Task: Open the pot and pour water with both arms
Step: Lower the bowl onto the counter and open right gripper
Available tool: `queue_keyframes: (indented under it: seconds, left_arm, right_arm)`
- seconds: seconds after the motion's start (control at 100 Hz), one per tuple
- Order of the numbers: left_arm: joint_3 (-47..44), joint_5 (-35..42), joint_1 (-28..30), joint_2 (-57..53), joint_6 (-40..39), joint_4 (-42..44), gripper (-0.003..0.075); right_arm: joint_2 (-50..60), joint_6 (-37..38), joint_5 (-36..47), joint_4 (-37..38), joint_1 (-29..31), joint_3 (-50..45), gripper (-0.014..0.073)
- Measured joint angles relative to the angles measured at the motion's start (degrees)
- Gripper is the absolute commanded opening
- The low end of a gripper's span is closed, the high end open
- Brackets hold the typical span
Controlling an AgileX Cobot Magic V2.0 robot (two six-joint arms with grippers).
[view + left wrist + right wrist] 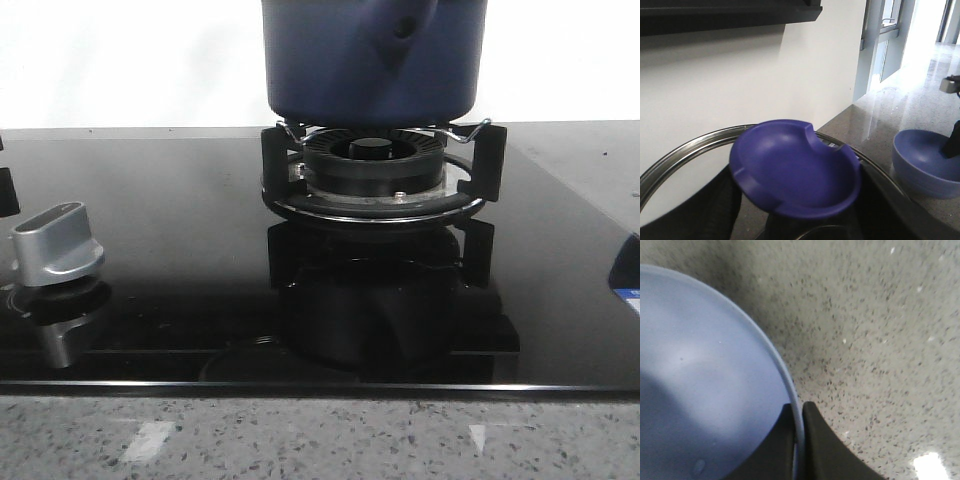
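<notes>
Right gripper point(799, 440) pinches light-blue bowl point(700, 390) rim over speckled counter point(880, 340); left gripper's state unclear behind pot-lid knob point(795, 170). Pouring into pot point(375, 60) next.

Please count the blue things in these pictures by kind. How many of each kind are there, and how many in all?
Pot: 1
Lid knob: 1
Bowl: 1
Total: 3

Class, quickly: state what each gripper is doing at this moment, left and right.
Left gripper: shut on the pot lid's blue knob, it seems.
Right gripper: shut on the rim of the light-blue bowl.
</notes>
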State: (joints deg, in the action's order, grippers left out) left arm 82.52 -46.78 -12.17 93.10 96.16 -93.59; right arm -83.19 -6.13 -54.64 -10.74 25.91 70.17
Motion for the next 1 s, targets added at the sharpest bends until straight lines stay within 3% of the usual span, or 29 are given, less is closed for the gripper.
queue_keyframes:
  seconds: [0.34, 0.65, 1.0]
  left_arm:
    - [0.0, -0.2, -0.1, 0.0, 0.0, -0.1, 0.0304]
    - [0.0, -0.2, -0.1, 0.0, 0.0, -0.1, 0.0304]
    - [0.0, -0.7, -2.4, 0.0, 0.0, 0.1, 0.0304]
  right_arm:
    - [0.0, -0.1, 2.9, 0.6, 0.0, -3.8, -0.0041]
    - [0.0, -0.1, 2.9, 0.6, 0.0, -3.8, 0.029]
    - [3.3, -0.1, -2.3, 0.4, 0.0, 4.5, 0.0312]
